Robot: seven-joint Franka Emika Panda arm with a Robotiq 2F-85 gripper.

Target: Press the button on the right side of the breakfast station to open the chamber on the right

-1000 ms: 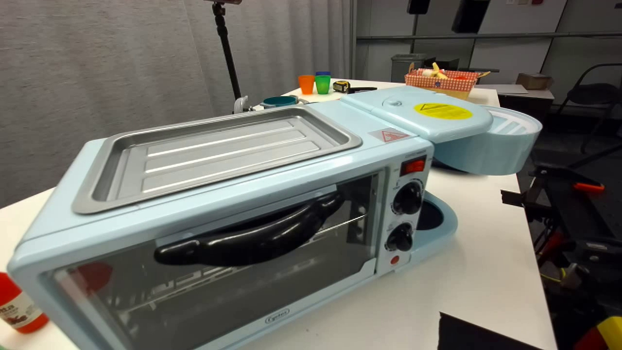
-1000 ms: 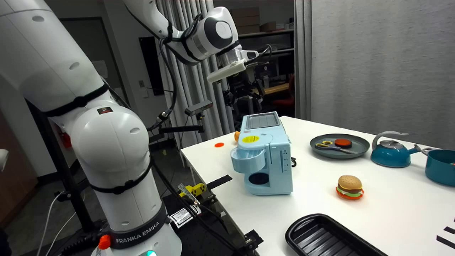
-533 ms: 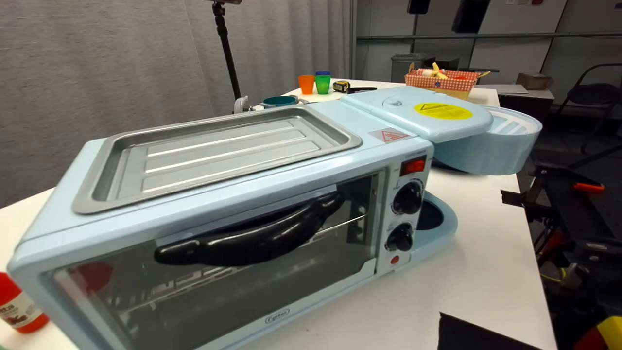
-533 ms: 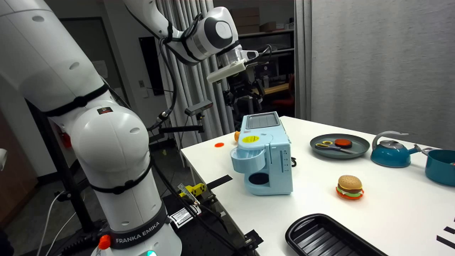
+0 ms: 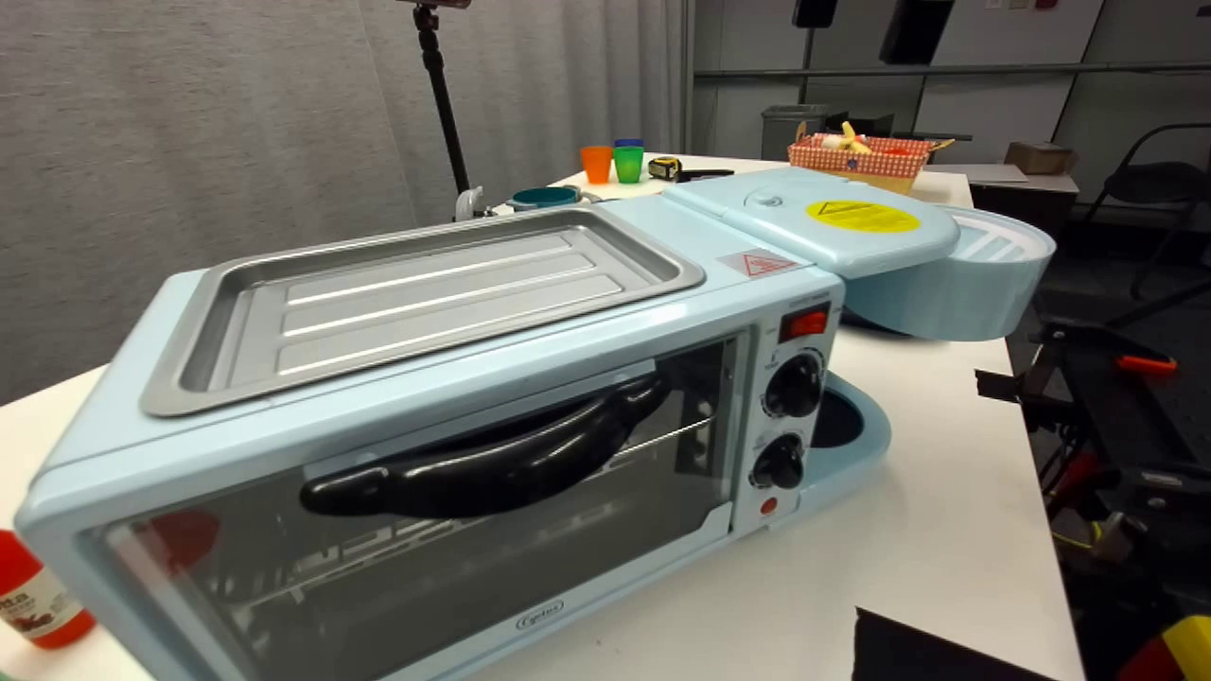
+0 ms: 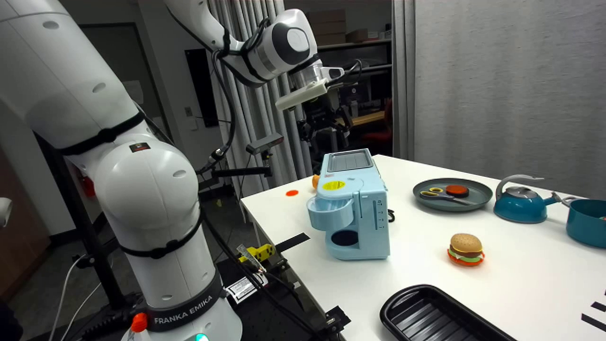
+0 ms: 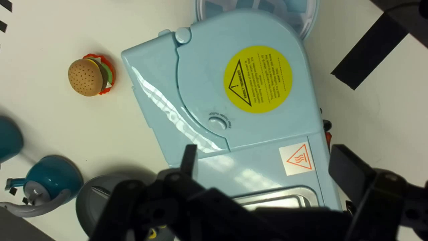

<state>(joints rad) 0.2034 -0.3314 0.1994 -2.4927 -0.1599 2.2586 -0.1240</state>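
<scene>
The breakfast station [image 6: 367,208] is on the white surface [image 6: 416,246], its chamber [image 5: 956,293] sticking out from under the lid [image 7: 214,83] — wrist view chops off the chamber's outer edge. The pincer [image 7: 265,160] hides most of the griddle top [image 7: 284,195] there — it hangs over the station, fingers wide apart, holding nothing. Further out, a black tray [image 6: 435,315] runs off frame in an exterior view.

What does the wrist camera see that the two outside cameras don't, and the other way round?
Only the wrist view shows words clear enough to read on the yellow disc, like KINDLY REMINDER.
Only the exterior views, between them, show the glass door, the white robot arm and an orange cup.
All three show the breakfast station, its round button and the blue tub.
</scene>
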